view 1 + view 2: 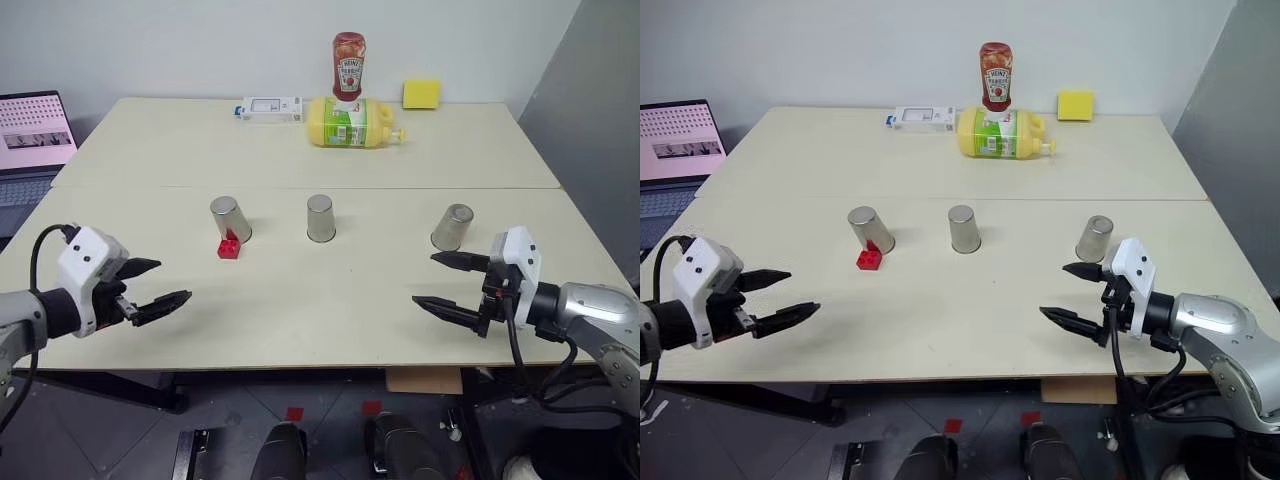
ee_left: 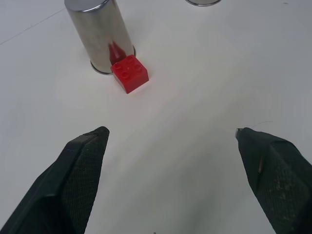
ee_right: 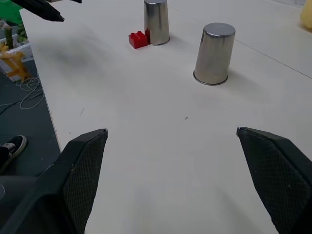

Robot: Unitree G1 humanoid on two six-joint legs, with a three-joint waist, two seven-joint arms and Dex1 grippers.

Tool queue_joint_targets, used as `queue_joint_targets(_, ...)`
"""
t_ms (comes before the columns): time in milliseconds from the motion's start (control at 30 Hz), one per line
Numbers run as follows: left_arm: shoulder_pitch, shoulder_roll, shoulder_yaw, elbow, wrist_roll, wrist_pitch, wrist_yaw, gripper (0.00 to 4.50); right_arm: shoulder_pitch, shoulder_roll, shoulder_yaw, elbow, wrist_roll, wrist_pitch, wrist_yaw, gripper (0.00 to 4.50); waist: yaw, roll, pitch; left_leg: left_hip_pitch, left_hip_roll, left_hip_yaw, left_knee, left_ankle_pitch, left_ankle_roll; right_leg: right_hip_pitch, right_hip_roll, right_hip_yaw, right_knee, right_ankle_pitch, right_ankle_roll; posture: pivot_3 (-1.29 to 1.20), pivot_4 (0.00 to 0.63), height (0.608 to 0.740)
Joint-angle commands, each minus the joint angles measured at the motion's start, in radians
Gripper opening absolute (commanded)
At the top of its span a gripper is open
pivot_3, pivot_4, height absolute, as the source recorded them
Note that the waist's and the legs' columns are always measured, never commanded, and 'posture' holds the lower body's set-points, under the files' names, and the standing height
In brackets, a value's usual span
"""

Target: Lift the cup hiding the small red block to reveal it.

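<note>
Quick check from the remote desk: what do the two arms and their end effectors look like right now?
Both arms are silver-grey metal with black joints. Each end effector, left and right, has a white boxy housing and two tapered black fingers with textured pads. Black cables loop at both wrists.

Here's the table (image 1: 300, 320), pale cream and matte, spreading out between the left claw (image 1: 174, 280) and the right claw (image 1: 424, 279) and running well ahead of both. It's two tops pushed together: a seam (image 1: 400, 187) crosses beyond the claws. Past the far edge, a plain whitish wall (image 1: 150, 40), evenly lit, with soft shadows on the tabletop. Off beyond the right claw, a grey panel (image 1: 600, 80) angles in. Outboard of the left claw, an open laptop (image 1: 35, 135) glows pink and white. Below the claws, under the near edge, dark grey floor (image 1: 330, 395) with small red marks (image 1: 294, 413).
</note>
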Motion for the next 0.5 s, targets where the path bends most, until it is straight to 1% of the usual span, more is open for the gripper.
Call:
queue_joint_targets(33,-0.007,-0.004,0.034,-0.021,-0.011,-0.006,0.009,4.43,-0.019,-0.001,-0.020,-0.015,0.020,0.002,0.001,4.50,0.000,0.000,0.000,0.000,0.000,0.000,0.000,0.000,0.000,0.000,0.000,0.000,0.000,0.000,0.000,0.00,0.150,0.740)
queue_joint_targets(500,-0.005,0.002,0.034,-0.053,-0.014,0.029,0.029,4.43,-0.037,0.000,-0.033,0.005,0.032,0.000,0.012,4.50,0.000,0.000,0.000,0.000,0.000,0.000,0.000,0.000,0.000,0.000,0.000,0.000,0.000,0.000,0.000,0.00,0.150,0.740)
